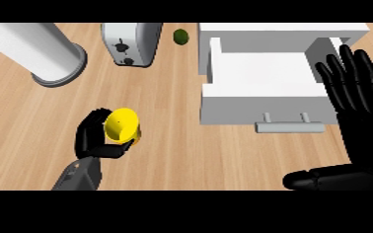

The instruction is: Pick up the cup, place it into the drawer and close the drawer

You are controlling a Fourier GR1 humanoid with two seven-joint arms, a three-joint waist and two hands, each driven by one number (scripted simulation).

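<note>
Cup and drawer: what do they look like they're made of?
The cup, held in the left hand, looks like glossy yellow plastic: one even, bright colour with soft shading, though glazed ceramic is possible. The open drawer looks like matt white painted board or laminate, flat and without grain; its handle seems brushed grey metal.

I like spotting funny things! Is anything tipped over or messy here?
Nothing is spilled or broken. The yellow cup is upright, and the left hand is holding it. The white drawer stands open, waiting.
</note>
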